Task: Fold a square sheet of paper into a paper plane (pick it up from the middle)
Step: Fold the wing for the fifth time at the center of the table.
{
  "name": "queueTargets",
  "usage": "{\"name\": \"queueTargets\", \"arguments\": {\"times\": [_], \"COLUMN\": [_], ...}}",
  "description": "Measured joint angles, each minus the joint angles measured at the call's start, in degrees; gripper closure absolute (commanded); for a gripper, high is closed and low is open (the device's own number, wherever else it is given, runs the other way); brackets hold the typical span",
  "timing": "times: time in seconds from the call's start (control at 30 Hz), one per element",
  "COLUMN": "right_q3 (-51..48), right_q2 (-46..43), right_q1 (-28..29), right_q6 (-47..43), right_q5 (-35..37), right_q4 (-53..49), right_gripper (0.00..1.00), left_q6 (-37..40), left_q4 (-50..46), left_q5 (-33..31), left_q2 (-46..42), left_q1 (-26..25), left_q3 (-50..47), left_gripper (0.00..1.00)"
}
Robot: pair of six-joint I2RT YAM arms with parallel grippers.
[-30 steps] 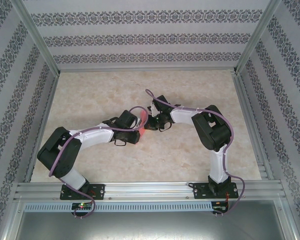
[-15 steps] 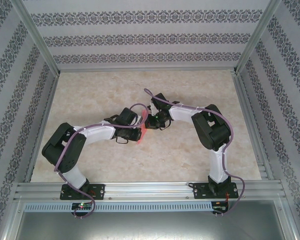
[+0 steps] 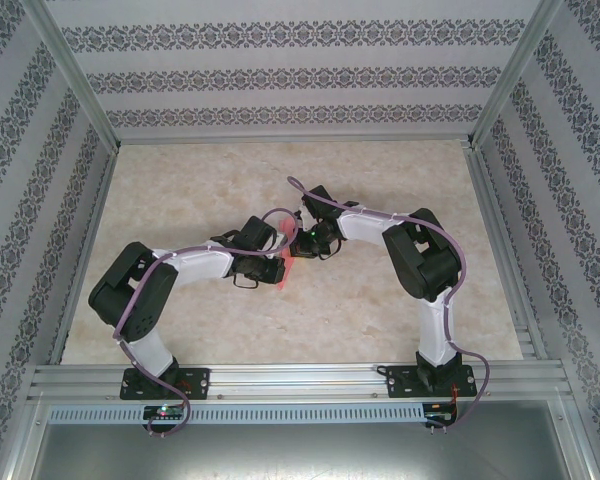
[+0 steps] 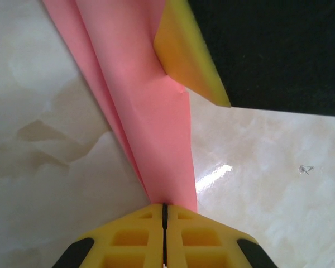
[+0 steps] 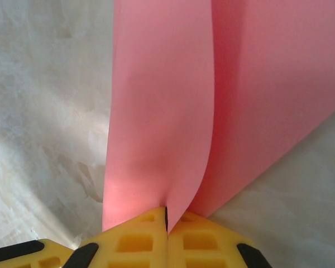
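The left gripper (image 4: 164, 209) pinches the square sheet of paper (image 4: 151, 123) — folded; right gripper (image 5: 166, 212) pinches it.

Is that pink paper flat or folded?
Folded. Both wrist views show the pink paper doubled into layers along a lengthwise crease, with the left claw and right claw each shut on it.

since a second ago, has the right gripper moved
No. The right gripper sits at the same spot relative to the far edge of the table, jaws shut on the pink paper.
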Motion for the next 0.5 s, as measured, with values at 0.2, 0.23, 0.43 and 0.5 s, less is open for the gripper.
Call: {"name": "queueTargets", "arguments": {"times": [0.2,0.23,0.43,0.5], "right_q3": [0.0,0.0,0.0,0.0], "right_q2": [0.0,0.0,0.0,0.0], "right_q1": [0.07,0.11,0.11,0.11], "right_q6": [0.37,0.42,1.09,1.38], "right_q5": [0.07,0.09,0.11,0.28], "right_q4": [0.04,0.04,0.31,0.57], "right_gripper": [0.97,0.97,0.96,0.95], "left_q6": [-0.66,-0.68,-0.83,-0.83], "left_q4": [0.59,0.61,0.76,0.79], "left_q5": [0.44,0.5,0.81,0.98], "left_q2": [0.76,0.79,1.49,1.88], "left_q1": [0.0,0.0,0.0,0.0], "left_q3": [0.02,0.02,0.42,0.81], "left_gripper": [0.9,0.9,0.9,0.9]}}
